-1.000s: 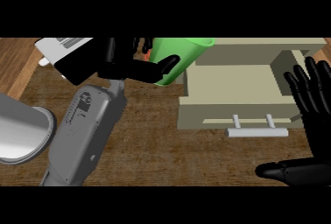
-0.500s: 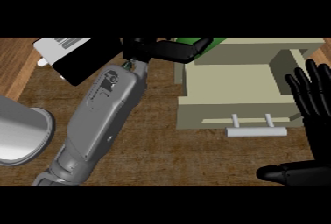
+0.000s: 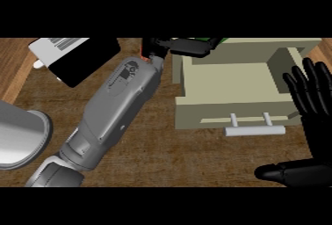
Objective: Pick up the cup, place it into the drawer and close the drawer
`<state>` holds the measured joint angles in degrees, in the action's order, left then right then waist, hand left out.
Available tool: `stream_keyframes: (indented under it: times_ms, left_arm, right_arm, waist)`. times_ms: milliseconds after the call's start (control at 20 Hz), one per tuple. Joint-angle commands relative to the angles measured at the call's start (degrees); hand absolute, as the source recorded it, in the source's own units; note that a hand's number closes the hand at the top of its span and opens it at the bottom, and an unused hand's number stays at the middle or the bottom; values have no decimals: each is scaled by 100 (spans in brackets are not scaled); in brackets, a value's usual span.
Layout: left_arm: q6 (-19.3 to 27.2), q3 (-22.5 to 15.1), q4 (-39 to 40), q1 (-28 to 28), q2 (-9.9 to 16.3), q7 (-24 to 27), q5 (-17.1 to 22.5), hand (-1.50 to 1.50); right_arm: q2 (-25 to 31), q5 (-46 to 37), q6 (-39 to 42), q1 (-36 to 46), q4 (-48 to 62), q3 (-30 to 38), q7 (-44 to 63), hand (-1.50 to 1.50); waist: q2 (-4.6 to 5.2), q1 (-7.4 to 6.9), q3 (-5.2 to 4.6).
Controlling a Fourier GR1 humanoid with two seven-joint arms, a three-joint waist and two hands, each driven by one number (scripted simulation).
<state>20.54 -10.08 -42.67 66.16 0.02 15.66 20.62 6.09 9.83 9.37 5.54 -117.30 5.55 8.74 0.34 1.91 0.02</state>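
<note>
Cup point(image 3: 216, 41) is showing only as a thin green sliver at the top edge of the head view, right above the back left corner of the open drawer point(image 3: 227, 112); the rest of it is being hidden by the left hand point(image 3: 185, 46) and cut off by the view's upper edge. Whether it is hanging over the drawer's cavity or just behind the drawer's back wall cannot be told. The left hand itself is hard to read: only a dark cluster of bent fingers is showing at the end of the long grey forearm point(image 3: 113, 110), which is stretching up across the wooden counter point(image 3: 162, 154) from the lower left. Those fingers are curling round the green cup and holding it.

The drawer is standing open, its pale interior facing up and its white handle point(image 3: 255, 130) pointing toward the view's lower edge.

The right hand point(image 3: 311, 132) is resting at the view's right edge, fingers straight and pointing up beside the drawer's right wall, thumb lying out toward the left near the bottom; it is holding nothing.

A grey round object point(image 3: 16, 136) is being cut off by the left edge, and a black and white box point(image 3: 74, 55) is lying at the upper left, partly cropped.
</note>
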Motion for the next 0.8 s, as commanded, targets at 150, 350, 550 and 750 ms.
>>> stream_keyframes:
  times_ms: [150, 350, 550, 750]
  left_arm:
    - [221, -704, 1023, 335, -2, 443, 701, 150]
    - [422, -1079, 1506, 637, -2, 507, 929, 150]
    - [219, -1207, 1963, 1004, -2, 474, 1015, 150]
    - [385, -1838, 1815, 742, -2, 418, 1284, 150]
  right_arm:
    - [-147, -333, -123, 267, 337, -228, -204, -150]
    - [104, 235, 306, 9, 163, 74, -268, -150]
    - [-58, -26, 160, 111, 245, -175, -276, -150]
    - [-10, 45, 141, 274, 279, -79, -230, -150]
  waist:
    - [30, 86, 2]
    - [76, 344, 8]
    - [104, 368, 9]
    - [84, 392, 8]
